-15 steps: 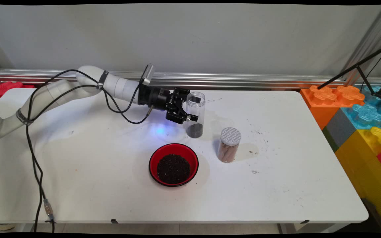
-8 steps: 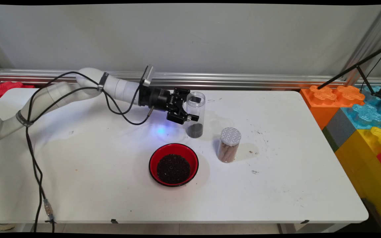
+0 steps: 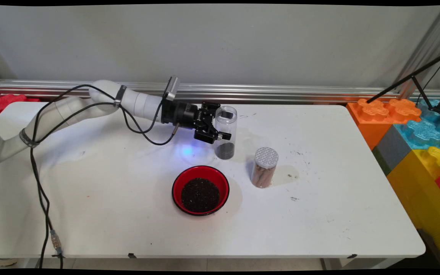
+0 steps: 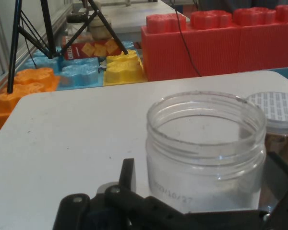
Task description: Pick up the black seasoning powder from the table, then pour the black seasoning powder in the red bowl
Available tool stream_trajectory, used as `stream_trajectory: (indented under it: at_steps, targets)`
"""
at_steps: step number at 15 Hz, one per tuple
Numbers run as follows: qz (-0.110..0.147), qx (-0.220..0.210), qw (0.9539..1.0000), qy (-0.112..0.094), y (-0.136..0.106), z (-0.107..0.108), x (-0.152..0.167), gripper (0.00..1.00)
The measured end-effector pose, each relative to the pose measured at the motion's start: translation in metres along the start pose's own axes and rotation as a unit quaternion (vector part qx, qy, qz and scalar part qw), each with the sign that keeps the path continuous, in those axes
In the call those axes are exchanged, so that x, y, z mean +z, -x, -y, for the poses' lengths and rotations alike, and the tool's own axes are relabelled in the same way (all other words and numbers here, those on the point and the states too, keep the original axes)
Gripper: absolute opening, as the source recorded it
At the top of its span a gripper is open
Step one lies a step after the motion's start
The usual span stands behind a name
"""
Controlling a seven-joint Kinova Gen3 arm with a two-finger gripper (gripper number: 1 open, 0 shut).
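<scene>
On table's point(image 3: 319, 214) far-middle: straddles open clear jar point(image 3: 230, 121) w/ gripper point(image 3: 222, 121), fingers point(image 4: 127, 173) spread either side, not clamped (gap shows on one side in hand view). Stands upright on table, dark grains in bottom, just behind red bowl point(image 3: 200, 190) of similar dark stuff; lidded jar point(image 3: 265, 168) near on right, not touching. Can see far finger in main view, through clear jar. Other finger cut off at hand-view edge, so contact there unclear.

Open clear jar point(image 4: 205, 148) between the end effector point(image 4: 201, 196) fingers point(image 4: 127, 175), spread either side. Lidded jar point(image 4: 277, 120) just beyond, right. White surface point(image 4: 72, 143) underneath.
</scene>
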Motion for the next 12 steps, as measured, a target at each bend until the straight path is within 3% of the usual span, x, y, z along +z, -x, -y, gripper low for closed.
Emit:
stream_trajectory:
  at_steps: [6, 7, 12]
  targets:
    - [-0.002, -0.003, 1.0000, -0.001, 0.0011, -0.0008, 0.0028, 1.00]
    - [-0.002, -0.002, 1.0000, -0.001, 0.0012, -0.0010, 0.0030, 0.00]
    - [-0.001, -0.001, 1.0000, -0.002, 0.0009, -0.0014, 0.0023, 0.00]
